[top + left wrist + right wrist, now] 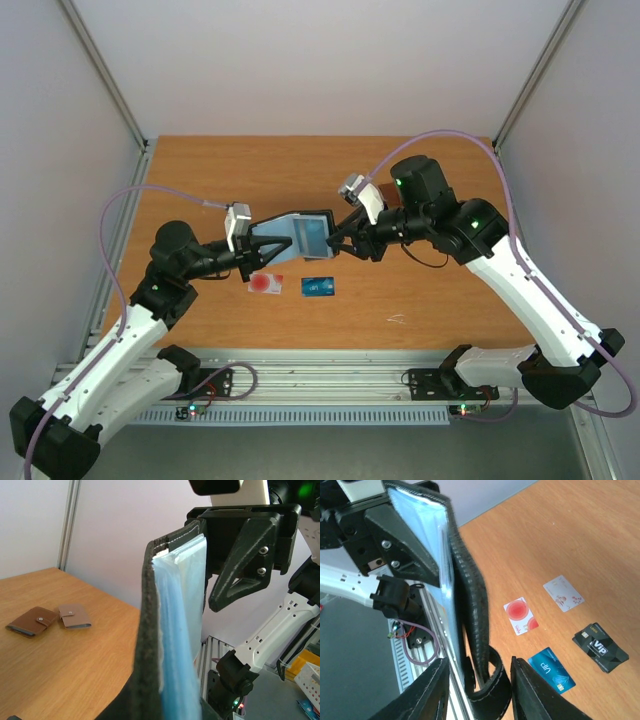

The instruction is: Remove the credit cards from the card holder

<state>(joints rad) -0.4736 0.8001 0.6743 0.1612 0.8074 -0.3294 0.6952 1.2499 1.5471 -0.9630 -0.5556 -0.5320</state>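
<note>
Left fingers [405, 545]: clamped on one end of the card holder [305, 234]. Right fingers [240, 555]: part open around the opposite end, with the black cover and its strap loose between them in the right wrist view. Card holder: small black folding wallet, held open in the air between the two arms and clear of the surface [430, 290], its light blue lining [175, 645] exposed; whether any card is still in its slots cannot be told. Credit cards, four visible, all lying flat and apart on the wooden surface below the holder: white card with a red circle [520, 616]; blue card [551, 669] near it; black card [600, 647]; pale grey card [563, 593]. Dark brown wallet [30, 621]: closed, on the surface, well apart from the holder. Tan-pink wallet [75, 616]: closed, just beside the brown one.
</note>
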